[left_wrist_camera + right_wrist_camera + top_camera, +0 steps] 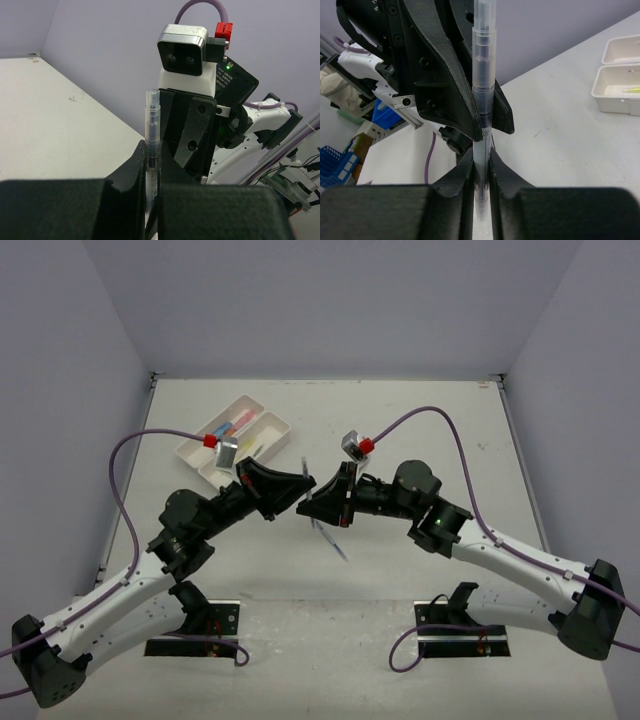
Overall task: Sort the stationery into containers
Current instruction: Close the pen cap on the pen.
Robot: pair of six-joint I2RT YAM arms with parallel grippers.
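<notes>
Best taken mid-barrel, being likely light, stiff and slick: thin pen [482, 100] mid-table, clamped in the closed left gripper [151, 167], right gripper [481, 172] hugging it from 3 o'clock, grip uncertain, trays [285, 423] at 11 o'clock.

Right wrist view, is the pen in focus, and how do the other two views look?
Right wrist view: pen sharp, near pincer fingers blurred and dark. Left wrist view: same, pen sharp, foreground soft. Top view: even diffuse light, faint shadows, no glare.
</notes>
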